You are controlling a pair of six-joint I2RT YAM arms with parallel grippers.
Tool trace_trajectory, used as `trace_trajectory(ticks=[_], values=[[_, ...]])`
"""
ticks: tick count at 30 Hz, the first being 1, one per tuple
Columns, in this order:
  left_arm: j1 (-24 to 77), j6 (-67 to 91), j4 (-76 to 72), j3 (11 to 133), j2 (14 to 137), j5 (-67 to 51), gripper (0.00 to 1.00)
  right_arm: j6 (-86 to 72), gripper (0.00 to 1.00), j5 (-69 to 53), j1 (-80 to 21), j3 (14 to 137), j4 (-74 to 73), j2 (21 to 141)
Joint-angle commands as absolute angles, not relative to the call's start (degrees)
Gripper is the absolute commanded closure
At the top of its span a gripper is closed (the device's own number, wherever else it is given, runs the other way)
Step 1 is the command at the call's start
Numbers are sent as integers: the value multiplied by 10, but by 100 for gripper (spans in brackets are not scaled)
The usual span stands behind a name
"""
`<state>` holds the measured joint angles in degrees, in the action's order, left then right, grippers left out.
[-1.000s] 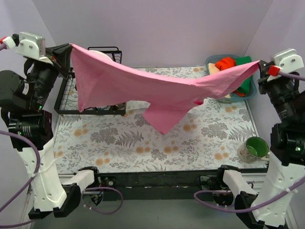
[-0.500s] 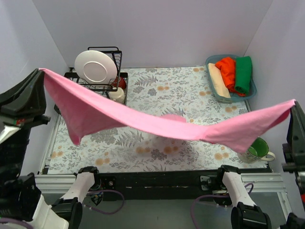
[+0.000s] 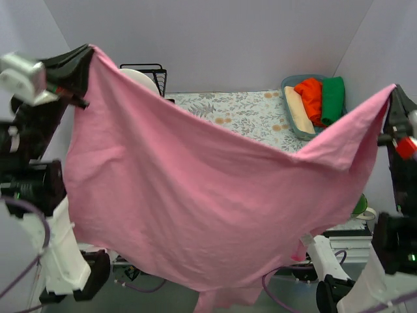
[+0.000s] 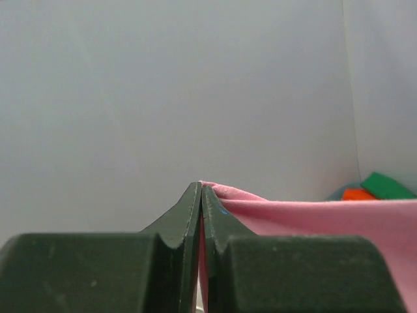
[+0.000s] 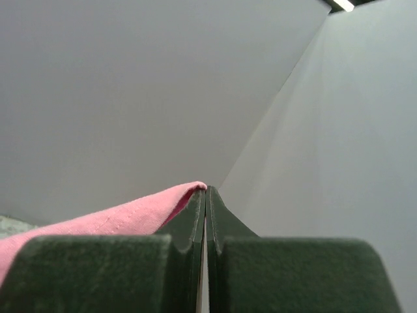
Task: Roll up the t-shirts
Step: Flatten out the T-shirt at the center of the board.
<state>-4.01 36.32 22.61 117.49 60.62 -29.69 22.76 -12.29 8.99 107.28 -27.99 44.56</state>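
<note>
A bright pink t-shirt [image 3: 195, 202] hangs spread like a curtain between my two arms, high above the table and covering most of it in the top view. My left gripper [image 3: 90, 52] is shut on its upper left corner. My right gripper [image 3: 393, 90] is shut on its upper right corner. The left wrist view shows pink cloth [image 4: 313, 218] pinched between the closed fingers [image 4: 186, 215]. In the right wrist view the cloth [image 5: 117, 218] leaves the closed fingers [image 5: 225, 215] to the left. Rolled red-orange [image 3: 310, 93], green [image 3: 333, 98] and cream [image 3: 300, 111] t-shirts lie in a basket.
The blue-grey basket [image 3: 291, 82] stands at the back right of the floral table [image 3: 241, 111]. A black dish rack [image 3: 151, 70] with a white plate [image 3: 140, 78] peeks out at the back left. A green mug [image 3: 361, 205] shows at the right edge.
Both arms have swung up and back with the pink t-shirt, which went from a stretched low band to a wide sheet hanging down over the table's front.
</note>
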Motion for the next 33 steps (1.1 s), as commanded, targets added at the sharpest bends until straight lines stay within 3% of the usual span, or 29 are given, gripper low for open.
trace_trajectory(ticks=[1, 6, 10, 13, 17, 19, 24, 33], values=[[-42, 371, 178, 1122, 777, -419, 100, 251, 99, -128, 93, 933, -182, 489], [41, 277, 212, 1122, 939, -424, 100, 266, 99, -161, 93, 661, -112, 462], [127, 169, 243, 1134, 1084, -383, 100, 271, 99, -122, 92, 512, -45, 495], [146, 150, 238, 1185, 1225, -341, 100, 281, 99, -92, 93, 467, 9, 565], [152, 180, 223, 1359, 1369, -297, 100, 269, 99, -44, 96, 516, 26, 698], [159, 181, 201, 1386, 1410, -281, 100, 251, 99, -31, 96, 547, 18, 734], [174, 162, 115, 1326, 1400, -272, 100, 238, 99, -28, 98, 583, 35, 780], [186, 209, 78, 1341, 1433, -240, 100, 249, 99, 22, 101, 613, 34, 842]])
